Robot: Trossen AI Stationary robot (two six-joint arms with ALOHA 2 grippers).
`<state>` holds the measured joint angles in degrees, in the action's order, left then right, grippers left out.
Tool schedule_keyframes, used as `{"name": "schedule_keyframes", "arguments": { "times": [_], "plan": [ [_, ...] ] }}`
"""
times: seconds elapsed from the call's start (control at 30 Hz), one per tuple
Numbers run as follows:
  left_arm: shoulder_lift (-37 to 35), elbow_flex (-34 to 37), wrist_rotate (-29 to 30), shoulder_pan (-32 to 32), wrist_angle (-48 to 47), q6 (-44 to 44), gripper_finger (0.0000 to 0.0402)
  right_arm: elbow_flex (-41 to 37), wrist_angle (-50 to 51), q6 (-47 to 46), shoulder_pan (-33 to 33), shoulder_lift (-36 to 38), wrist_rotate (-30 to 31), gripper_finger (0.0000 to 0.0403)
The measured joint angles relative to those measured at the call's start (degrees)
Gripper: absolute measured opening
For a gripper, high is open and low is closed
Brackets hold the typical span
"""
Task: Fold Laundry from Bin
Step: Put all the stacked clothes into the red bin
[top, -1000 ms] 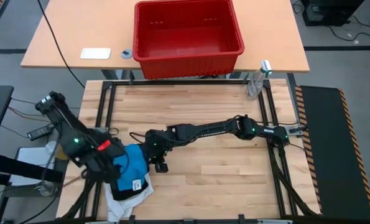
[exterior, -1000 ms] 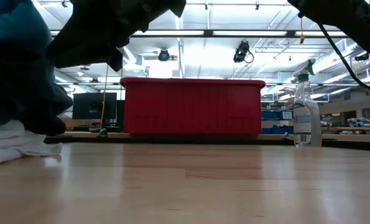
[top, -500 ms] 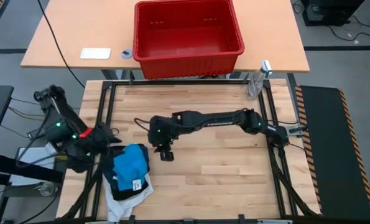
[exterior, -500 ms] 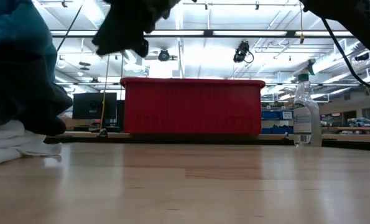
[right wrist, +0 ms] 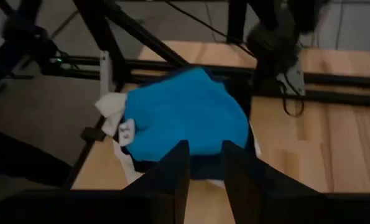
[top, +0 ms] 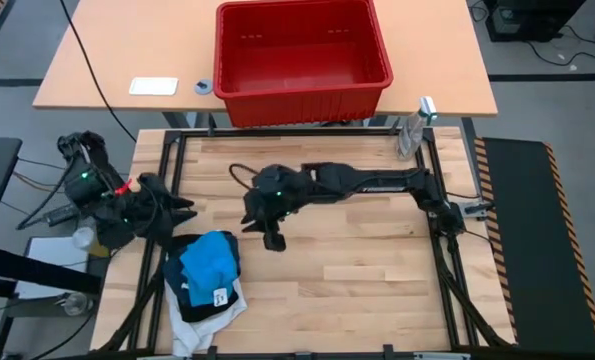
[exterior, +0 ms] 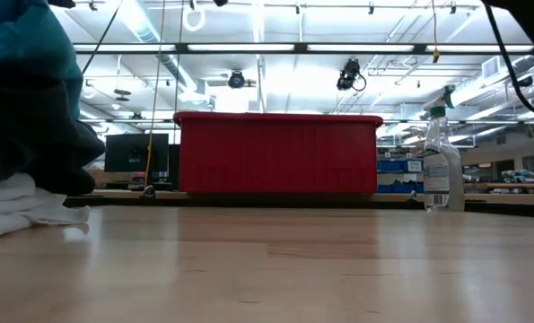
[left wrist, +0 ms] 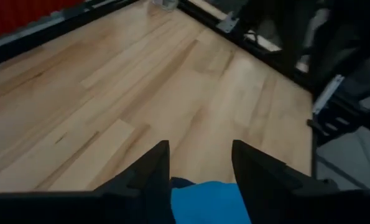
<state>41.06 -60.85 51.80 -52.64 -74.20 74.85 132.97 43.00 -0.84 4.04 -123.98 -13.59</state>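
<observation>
Butcher-block table (top: 357, 270) holds stacked laundry (top: 207, 285); both end effectors released, empty.

- Your two arms are dark, near black, built from slim jointed links.
- The left arm (top: 112, 205) shows a small green light and a red mark on its housing, with thin black cables looping round it.
- The right arm (top: 367, 183) has pale lettering along its long link and a green light by one joint.
- Each wrist view shows two flat, tapered black fingers (left wrist: 150, 171).
</observation>
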Motion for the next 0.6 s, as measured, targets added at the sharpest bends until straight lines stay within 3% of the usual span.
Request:
{"name": "schedule_keyframes", "arguments": {
  "times": [0.23, 0.4, 0.5, 0.6],
  "plan": [
    [-4.9, 1.6, -0.8, -0.6, 7.8, -17.7, 0.0172, -0.3, -5.1, -3.1, 2.7, 0.5, 6.6, 0.0101],
    [-9.4, 1.6, -1.8, -0.6, 22.7, -37.0, 0.0172, -0.2, -16.3, -6.4, 3.8, 0.9, 13.1, 0.0101],
    [-12.1, 1.6, -3.3, -0.6, 29.5, -46.4, 0.0171, -0.2, -15.5, -5.3, 3.2, 2.8, 15.9, 0.0101],
    [-13.8, 1.6, -3.5, -0.6, 30.7, -51.1, 0.0171, -0.2, -13.6, -6.3, 1.8, 5.3, 14.8, 0.0101]
  ]
}}
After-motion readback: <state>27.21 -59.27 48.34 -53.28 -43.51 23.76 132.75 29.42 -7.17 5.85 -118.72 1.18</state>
